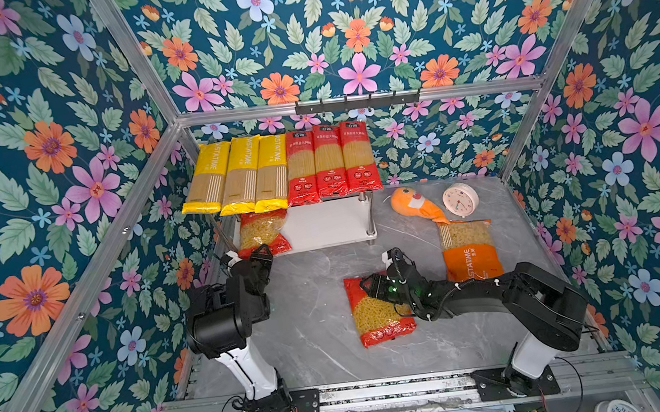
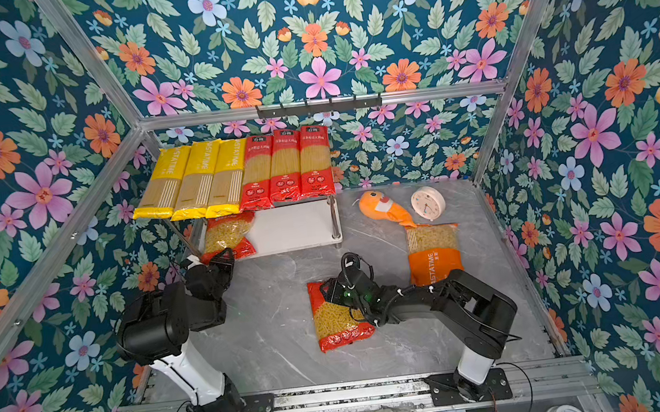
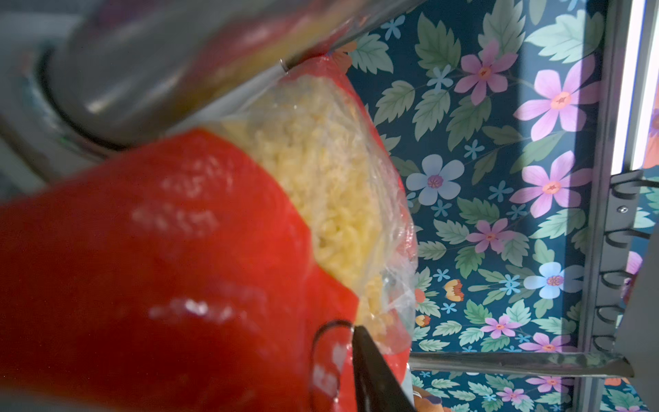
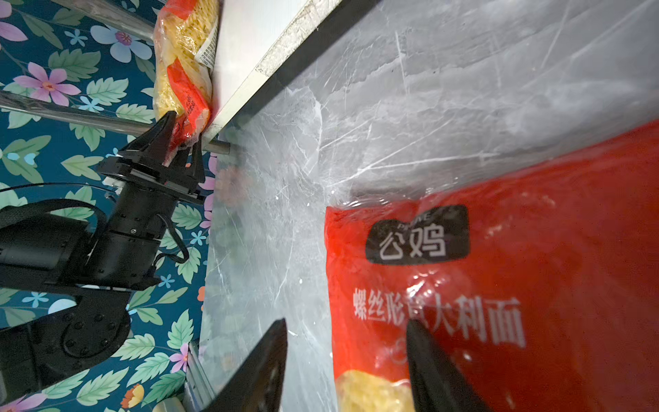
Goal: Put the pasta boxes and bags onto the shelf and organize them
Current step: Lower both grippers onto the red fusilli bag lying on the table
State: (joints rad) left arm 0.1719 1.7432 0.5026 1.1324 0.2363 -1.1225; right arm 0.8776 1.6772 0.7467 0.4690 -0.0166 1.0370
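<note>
Left fingers (image 4: pixel 165 128) straddle a red pasta bag (image 1: pixel 262 233) on the shelf (image 1: pixel 328 226), grip unclear. Right fingers (image 4: pixel 264 360) hang spread over a second red bag (image 1: pixel 377 315).

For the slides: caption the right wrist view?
Open right claw straddles the edge of a red pasta bag on the table; left claw at a second red bag on the shelf.
</note>
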